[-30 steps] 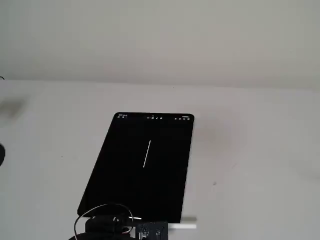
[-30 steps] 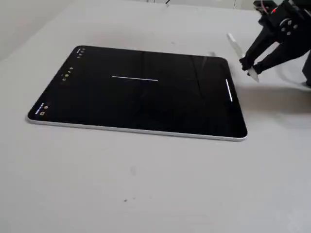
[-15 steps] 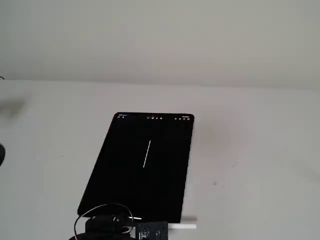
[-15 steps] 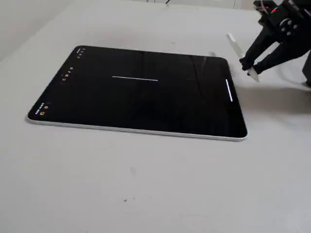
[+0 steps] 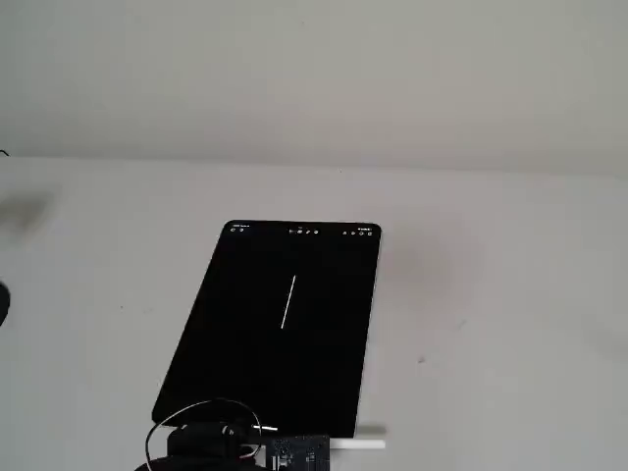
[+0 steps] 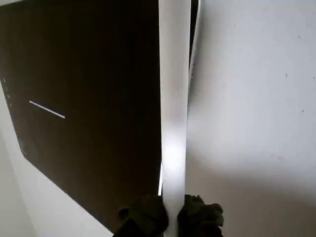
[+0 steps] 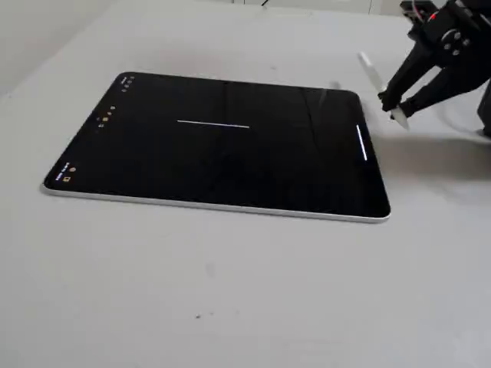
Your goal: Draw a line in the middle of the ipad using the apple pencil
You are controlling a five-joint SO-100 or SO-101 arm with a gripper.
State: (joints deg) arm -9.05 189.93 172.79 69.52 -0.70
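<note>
Line point(image 7: 213, 123) is already sitting mid-screen on the ipad point(image 7: 230, 165), so the drawing looks done; the end effector point(image 7: 392, 104) is hovering off the tablet's short edge over the desk point(image 7: 230, 291), clamping the apple pencil point(image 7: 374, 78), probably just parking.

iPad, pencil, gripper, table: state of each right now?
ipad: flat on the table, screen on and dark, small icons along one short edge.
line: drawn, a thin straight white stroke near mid-screen.
apple pencil: held tilted off the ipad's short edge, tip not on the screen.
gripper: shut on the apple pencil, beside the ipad.
table: pale, a few small dark specks.
</note>
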